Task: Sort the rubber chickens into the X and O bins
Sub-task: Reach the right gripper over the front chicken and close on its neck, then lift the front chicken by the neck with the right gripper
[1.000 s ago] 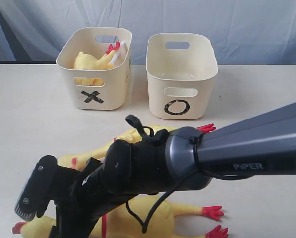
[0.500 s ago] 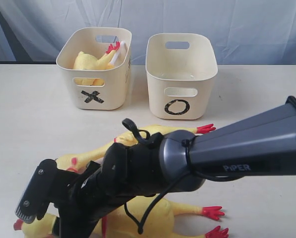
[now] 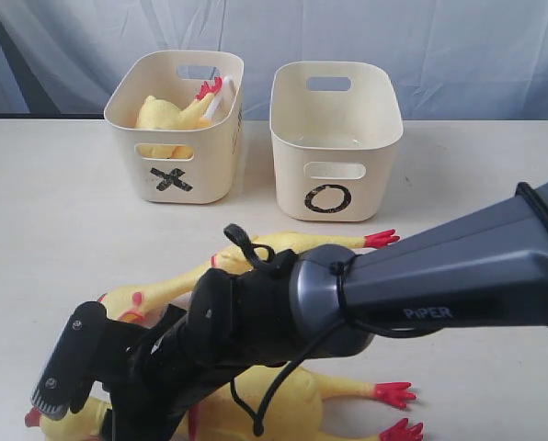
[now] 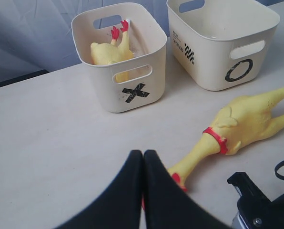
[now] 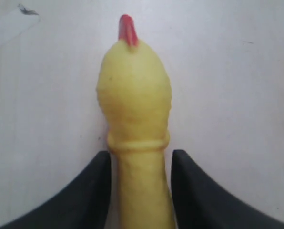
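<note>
Since a second ago my right arm has sunk a little lower and slid toward the near edge in the exterior view, so more of one chicken's neck shows behind it now. Bins and chickens haven't budged.

Right gripper [image 5: 140, 155] is pinching the front chicken [image 5: 135, 86] by the neck, one finger on each side just below the head. The wrist shot is pretty soft, but both pads look pressed against the rubber. Its head, with the red bit, pokes out past my fingertips and lies on the surface [image 3: 44, 230]. The rest of that body runs along the near edge, red feet off to the right.

Left gripper [image 4: 142, 155] is pressed together with nothing in it, over bare surface. The second chicken [image 4: 247, 119] lies just beside it, head end tucked behind my fingertips, red neck band showing, legs pointing toward the O bin [image 3: 288, 165].

Further back, the X bin [image 3: 214, 156] and the O bin stand side by side, not touching, X on the left. One small chicken [image 3: 164, 115] already sits in the X bin, red feet up against the back wall.
</note>
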Robot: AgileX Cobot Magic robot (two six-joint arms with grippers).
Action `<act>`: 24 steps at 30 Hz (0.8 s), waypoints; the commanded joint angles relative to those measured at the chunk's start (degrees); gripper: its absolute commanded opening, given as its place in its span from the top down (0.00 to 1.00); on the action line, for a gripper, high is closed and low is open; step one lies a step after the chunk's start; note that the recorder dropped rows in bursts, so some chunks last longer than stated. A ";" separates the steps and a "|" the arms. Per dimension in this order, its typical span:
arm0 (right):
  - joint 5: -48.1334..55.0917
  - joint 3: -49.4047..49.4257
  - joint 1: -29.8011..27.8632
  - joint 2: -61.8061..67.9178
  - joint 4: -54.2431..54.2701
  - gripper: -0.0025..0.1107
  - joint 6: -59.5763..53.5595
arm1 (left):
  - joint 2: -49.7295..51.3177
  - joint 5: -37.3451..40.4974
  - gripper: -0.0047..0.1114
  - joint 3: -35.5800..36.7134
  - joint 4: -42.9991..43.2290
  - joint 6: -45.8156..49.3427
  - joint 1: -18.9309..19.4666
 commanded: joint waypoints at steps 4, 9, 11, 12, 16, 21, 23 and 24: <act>0.31 -0.18 0.01 -0.01 0.14 0.98 2.00 | -0.30 0.01 0.96 0.26 -0.04 -0.28 0.02; 0.31 -0.18 0.01 -0.22 0.14 0.99 5.55 | -0.30 0.01 0.96 0.26 -0.04 -0.28 0.02; 0.31 -0.18 0.01 -1.03 0.14 0.99 7.17 | -0.30 0.01 0.96 0.26 -0.04 -0.28 0.02; 0.31 -0.18 0.01 -1.63 0.14 0.99 7.65 | -0.30 0.01 0.96 0.26 -0.04 -0.28 0.02; 0.18 -0.18 0.01 -5.10 0.14 0.99 9.33 | -0.30 0.01 0.96 0.26 -0.04 -0.28 0.02; -2.97 -0.18 -0.11 -10.35 0.56 0.99 14.00 | -0.30 0.35 0.96 0.26 -0.04 -0.28 0.02; -5.33 -0.18 -0.11 -12.50 2.67 0.99 15.33 | -0.30 0.35 0.96 0.26 -0.04 -0.28 0.02; -6.37 -0.18 -0.11 -13.33 4.57 0.99 15.33 | -0.30 0.35 0.96 0.26 -0.04 -0.28 0.02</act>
